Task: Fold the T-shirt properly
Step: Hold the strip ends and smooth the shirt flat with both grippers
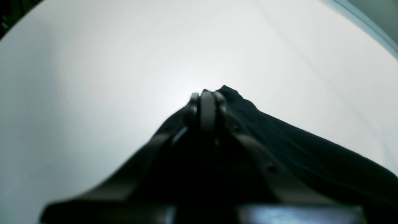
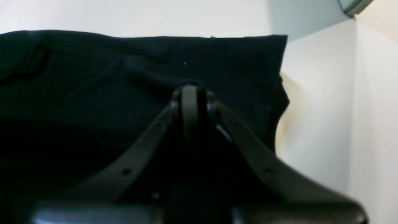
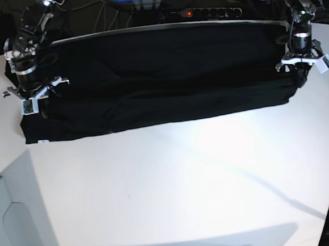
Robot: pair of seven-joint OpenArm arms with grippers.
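Left claw is pressed together on a bunched corner of the T-shirt, black cloth poking out just past its tips and trailing back along one side of it; right claw likewise pinched shut, with dark fabric all round its tips, so judged to be gripping cloth too, though the exact pinch point is lost in the black

T-shirt lies between the two claws as one long band across the far part of the tabletop, one claw at each end. Judged reason for the hold: gripping both ends keeps the band taut and its edges level while a lengthwise fold is laid

Long crease runs between the claws, an upper layer resting on a lower one; the near edge falls on the camera side of both claws

Small white tag shows at the near corner below the right claw, apart from it

Print and collar not visible, presumably folded inside
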